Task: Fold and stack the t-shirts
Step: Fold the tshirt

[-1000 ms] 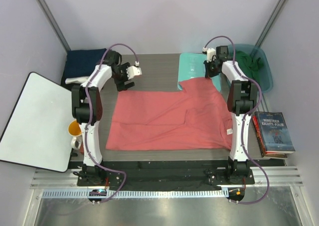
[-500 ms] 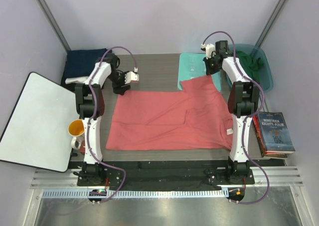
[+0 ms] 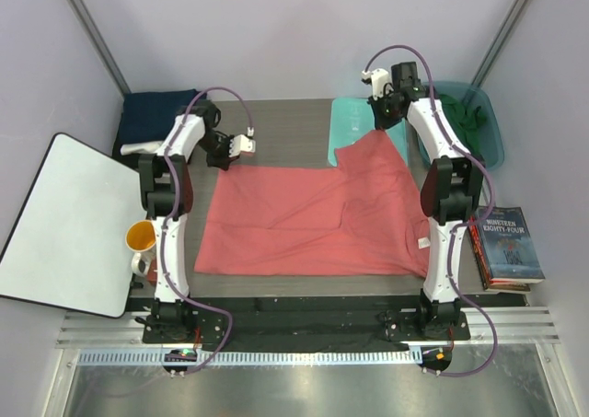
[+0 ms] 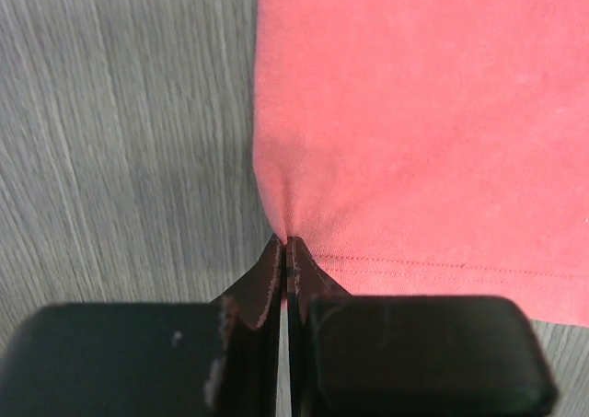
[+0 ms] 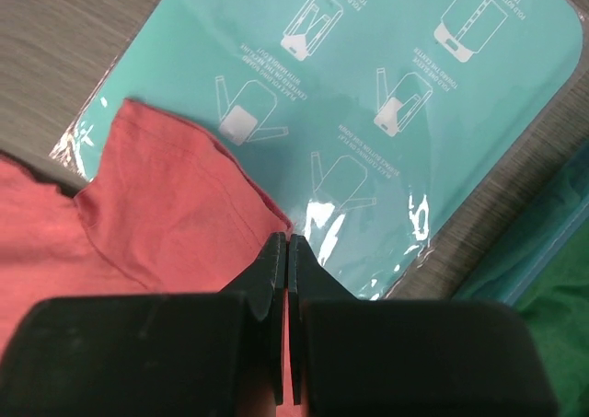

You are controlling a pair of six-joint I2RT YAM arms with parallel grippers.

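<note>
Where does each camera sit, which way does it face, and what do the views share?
Top: above and behind the arms, looking down on the table; both arms show whole, bases at the bottom.
Left wrist: on the left arm, looking down past the left gripper, shut on a red shirt corner.
Right wrist: on the right arm, looking down past the right gripper, shut on another corner over the mint board.
Shared: all three show the red shirt.

Pale walls (image 3: 276, 30) (grey wood table (image 3: 285, 122))
</note>
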